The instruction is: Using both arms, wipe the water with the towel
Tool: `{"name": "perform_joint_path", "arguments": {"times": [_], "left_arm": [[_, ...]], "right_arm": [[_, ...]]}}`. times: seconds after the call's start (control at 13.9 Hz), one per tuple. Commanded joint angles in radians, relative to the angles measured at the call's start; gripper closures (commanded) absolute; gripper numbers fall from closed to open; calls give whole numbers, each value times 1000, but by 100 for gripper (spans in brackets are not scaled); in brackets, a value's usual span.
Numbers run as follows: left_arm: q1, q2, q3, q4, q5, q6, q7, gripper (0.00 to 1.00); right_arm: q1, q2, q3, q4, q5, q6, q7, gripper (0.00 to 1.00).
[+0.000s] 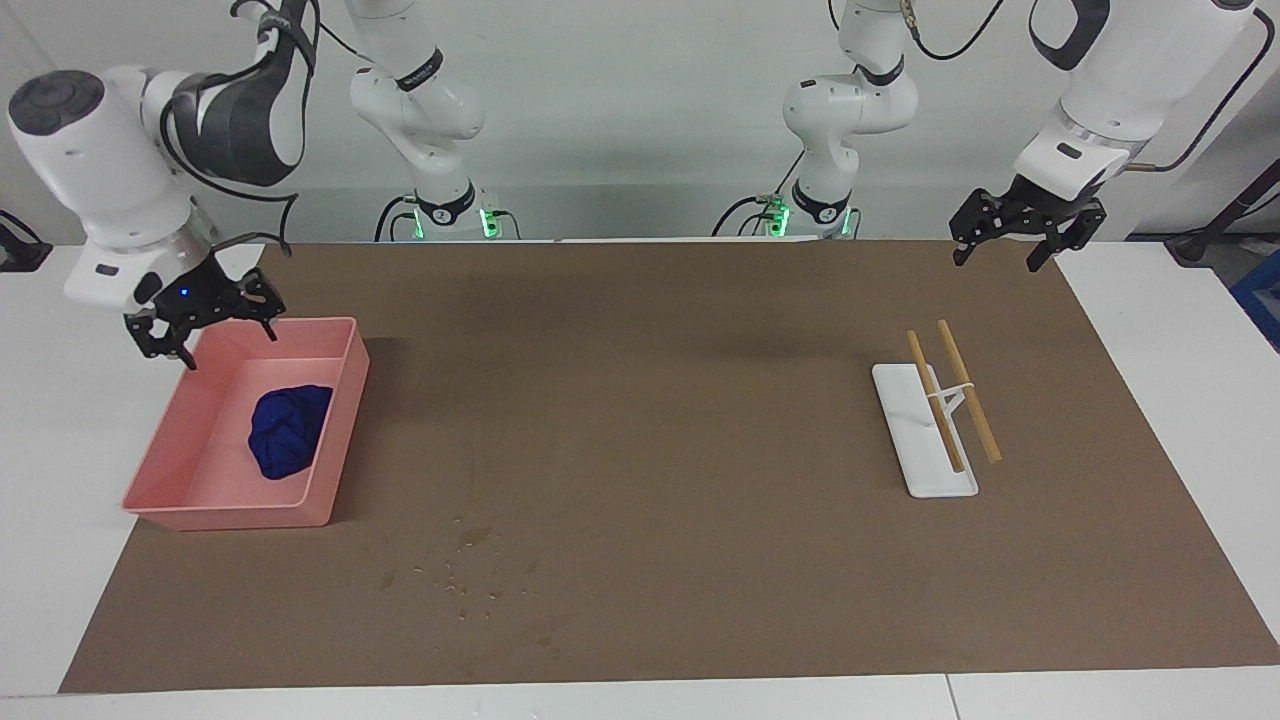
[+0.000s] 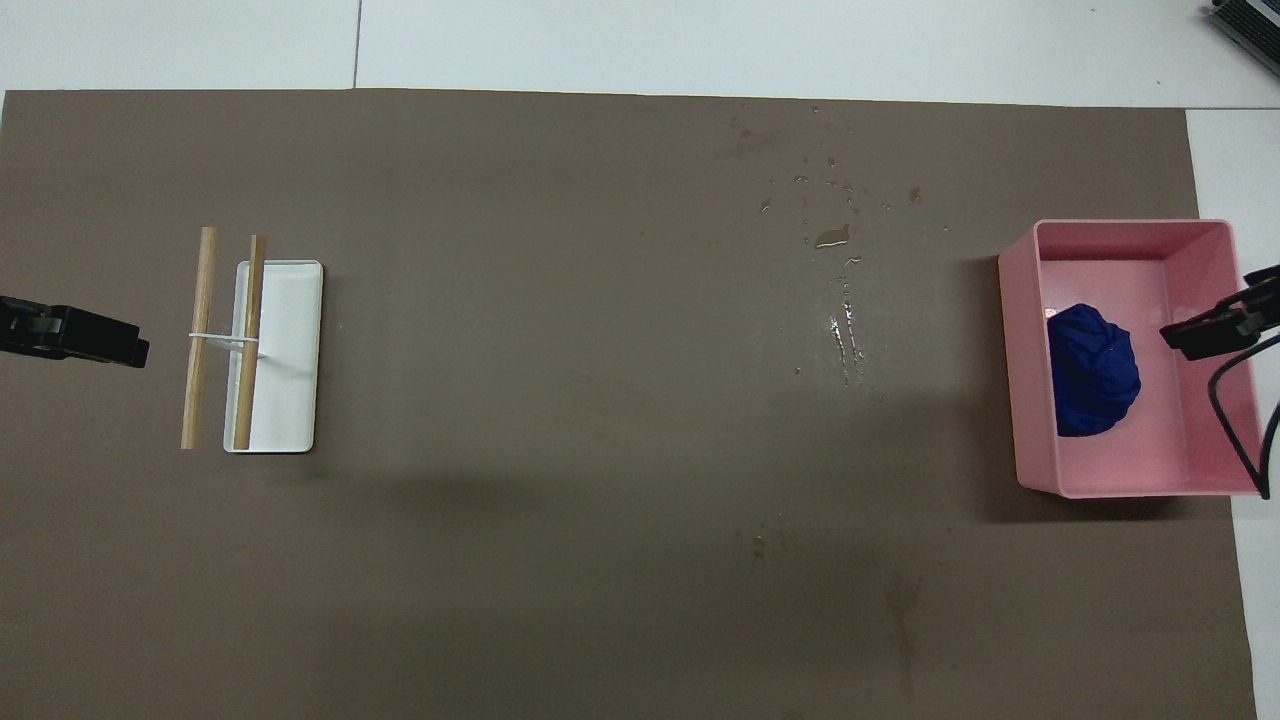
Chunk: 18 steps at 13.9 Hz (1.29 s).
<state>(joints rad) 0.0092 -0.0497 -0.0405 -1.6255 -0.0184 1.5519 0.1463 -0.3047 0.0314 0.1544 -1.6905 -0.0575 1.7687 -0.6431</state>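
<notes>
The blue towel (image 1: 290,430) lies crumpled in a pink tray (image 1: 230,518) at the right arm's end of the table; in the overhead view the towel (image 2: 1092,372) sits against the tray's left wall. The water (image 1: 468,572) is a scatter of droplets and a thin damp streak on the brown mat, beside the tray toward the table's middle and farther from the robots; it also shows in the overhead view (image 2: 842,300). My right gripper (image 1: 222,345) hangs open and empty above the tray's robot-side corner, clear of the towel (image 2: 1205,332). My left gripper (image 1: 996,262) waits open and empty, raised over the mat at the left arm's end (image 2: 125,348).
A white tray (image 1: 915,445) with two wooden sticks (image 1: 968,392) joined by a white band lies toward the left arm's end; it also shows in the overhead view (image 2: 295,350). The brown mat (image 1: 640,400) covers most of the white table.
</notes>
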Motion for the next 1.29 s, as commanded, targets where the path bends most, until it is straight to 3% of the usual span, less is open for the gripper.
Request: {"name": "perform_joint_path", "arguments": {"times": [0.0, 0.36, 0.79, 1.22], "left_arm": [[15, -27, -10, -27, -9, -3, -4, 0], [15, -27, -10, -27, -9, -1, -4, 0], [15, -27, -10, -27, -11, -3, -4, 0], [15, -27, -10, -27, -9, -1, -4, 0]], "right_arm": [[18, -59, 40, 32, 79, -84, 155, 0], [35, -94, 71, 38, 90, -129, 189, 0], [81, -140, 85, 37, 128, -256, 417, 0], [84, -143, 105, 38, 130, -279, 415, 0]]}}
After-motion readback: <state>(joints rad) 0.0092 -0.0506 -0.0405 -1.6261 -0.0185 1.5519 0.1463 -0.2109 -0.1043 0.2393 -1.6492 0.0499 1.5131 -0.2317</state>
